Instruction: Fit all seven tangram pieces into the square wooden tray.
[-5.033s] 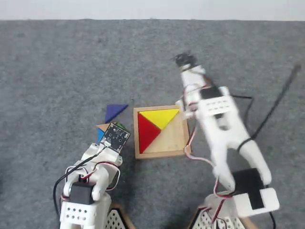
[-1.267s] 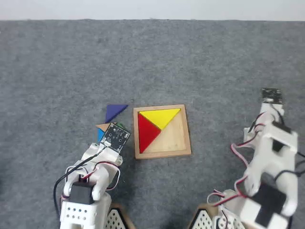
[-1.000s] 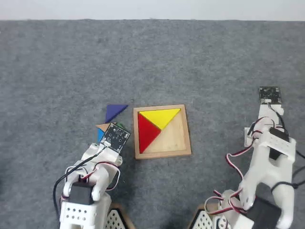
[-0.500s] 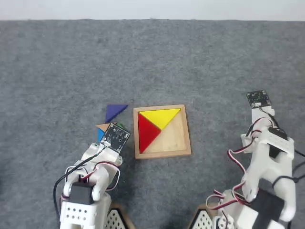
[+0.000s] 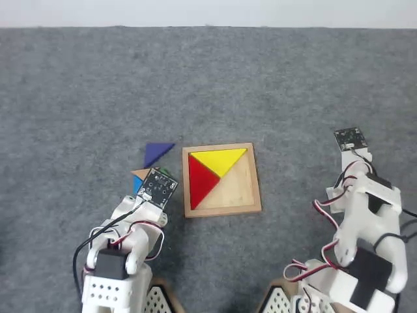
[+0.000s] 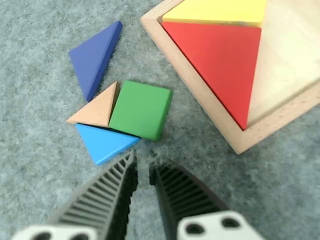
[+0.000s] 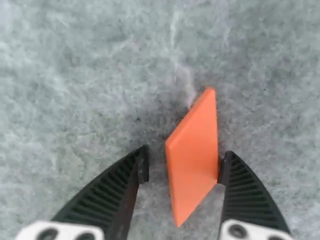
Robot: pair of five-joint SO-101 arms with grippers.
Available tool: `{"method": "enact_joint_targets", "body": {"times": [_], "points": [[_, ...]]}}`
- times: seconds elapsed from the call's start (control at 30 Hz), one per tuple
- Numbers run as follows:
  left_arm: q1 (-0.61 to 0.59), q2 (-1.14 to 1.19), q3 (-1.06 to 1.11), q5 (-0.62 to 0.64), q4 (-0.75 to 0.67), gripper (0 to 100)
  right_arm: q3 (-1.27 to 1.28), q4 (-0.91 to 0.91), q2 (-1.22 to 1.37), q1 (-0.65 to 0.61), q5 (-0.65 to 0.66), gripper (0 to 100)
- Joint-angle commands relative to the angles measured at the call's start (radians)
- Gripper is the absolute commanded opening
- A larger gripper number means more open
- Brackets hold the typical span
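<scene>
One orange parallelogram (image 7: pixel 193 157), lengthwise between right claw (image 7: pixel 184 167)

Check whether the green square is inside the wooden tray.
No, the green square lies on the grey mat outside the tray, against the tan triangle.

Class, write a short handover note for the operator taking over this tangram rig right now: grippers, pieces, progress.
Left gripper: almost shut, empty, hovering by the light blue triangle.
Right gripper: open, fingers either side of the orange piece on the mat, right of the wooden tray; not clamped.
Done: yellow triangle and red triangle sit in the wooden tray.
Left to do: the orange piece, plus the dark blue triangle, tan triangle, green square and light blue triangle, clustered on the mat left of the tray.
</scene>
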Motion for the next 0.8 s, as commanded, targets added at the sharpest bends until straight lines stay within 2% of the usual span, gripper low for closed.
{"method": "enact_joint_targets", "body": {"times": [0.0, 0.2, 0.3, 0.43, 0.53, 0.67, 0.77], "points": [[-0.002, -0.005, -0.008, 0.003, 0.005, 4, -0.037, 0.022, 0.001, 0.004, -0.020, 22.9], [-0.002, -0.005, -0.008, 0.003, 0.005, 4, -0.037, 0.019, 0.002, 0.002, -0.100, 11.9], [-0.002, -0.005, -0.008, 0.003, 0.005, 4, -0.037, 0.024, 0.002, 0.005, -0.104, 9.6], [-0.002, -0.005, -0.008, 0.003, 0.005, 4, -0.037, 0.019, -0.002, 0.025, -0.218, 7.2], [-0.002, -0.005, -0.008, 0.003, 0.005, 4, -0.049, 0.019, -0.008, 0.027, -0.247, 5.0], [-0.002, -0.005, -0.008, 0.003, 0.005, 4, -0.083, 0.024, -0.008, 0.059, -0.295, 6.1], [-0.002, -0.005, -0.008, 0.003, 0.005, 4, -0.114, 0.039, -0.008, 0.073, -0.316, 15.5]]}}
